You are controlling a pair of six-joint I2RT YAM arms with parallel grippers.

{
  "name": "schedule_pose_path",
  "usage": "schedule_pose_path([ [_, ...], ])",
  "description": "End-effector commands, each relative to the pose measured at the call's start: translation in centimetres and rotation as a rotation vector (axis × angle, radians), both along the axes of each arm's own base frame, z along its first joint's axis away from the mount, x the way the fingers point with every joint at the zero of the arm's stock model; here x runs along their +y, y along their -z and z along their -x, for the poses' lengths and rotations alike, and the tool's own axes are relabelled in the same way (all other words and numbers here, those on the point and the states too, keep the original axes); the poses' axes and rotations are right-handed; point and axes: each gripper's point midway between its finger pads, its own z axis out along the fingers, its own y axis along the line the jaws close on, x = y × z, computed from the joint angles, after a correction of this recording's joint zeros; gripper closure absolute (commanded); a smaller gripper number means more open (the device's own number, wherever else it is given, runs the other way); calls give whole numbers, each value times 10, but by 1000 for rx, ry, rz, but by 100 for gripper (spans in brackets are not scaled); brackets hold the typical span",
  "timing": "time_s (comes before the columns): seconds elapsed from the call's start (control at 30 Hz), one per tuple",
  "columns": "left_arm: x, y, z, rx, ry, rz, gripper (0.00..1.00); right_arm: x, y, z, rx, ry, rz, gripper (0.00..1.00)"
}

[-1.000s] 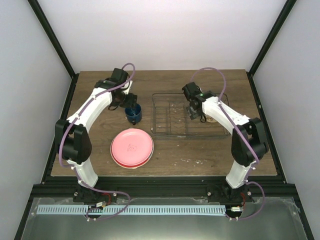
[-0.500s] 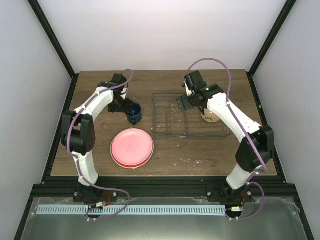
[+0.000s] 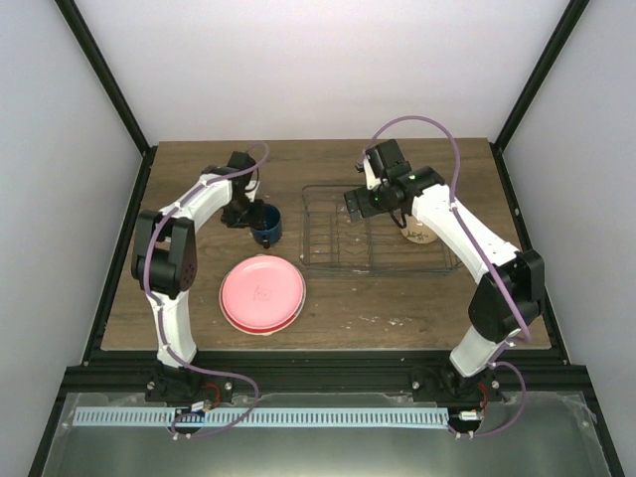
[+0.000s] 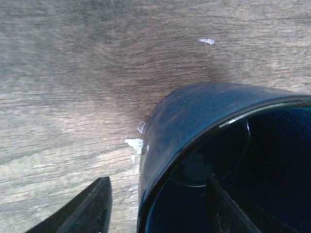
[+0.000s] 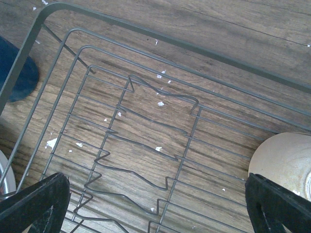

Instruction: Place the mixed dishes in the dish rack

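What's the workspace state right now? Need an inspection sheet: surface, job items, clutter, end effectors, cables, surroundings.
Surface: wooden table, flat.
Job's things: dark blue mug upright, left of the dish rack; pink plate on the table nearer the arm bases, a red rim showing beneath it; cream bowl within the rack's right part.
Clutter: white flecks scattered on the wood.
End effectors: left end effector at the mug, one finger outside the mug wall, not touching it; right end effector open above the rack, holding nothing.
Cables: purple cable looped along each arm, clear of the dishes.
Surroundings: white walls, black frame posts.
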Motion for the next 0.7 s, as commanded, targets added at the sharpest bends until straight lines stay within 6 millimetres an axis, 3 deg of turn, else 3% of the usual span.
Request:
schedule_pose_path([
  [0.0,-8,5,-9,-5,2,29,56,9,-19,-7,-43,-5,-39,0],
  [0.4,-19,11,-11,15,15,88,88,21,-18,-7,-26,-37,-87,0],
  [0.57,-26,-3,-17,-15,21,133,99,34,-20,-3,-6,-77,-158,0],
  [0.67,-28,-17,-22,-44,17,169,100,43,-18,3,14,-106,-209,0],
])
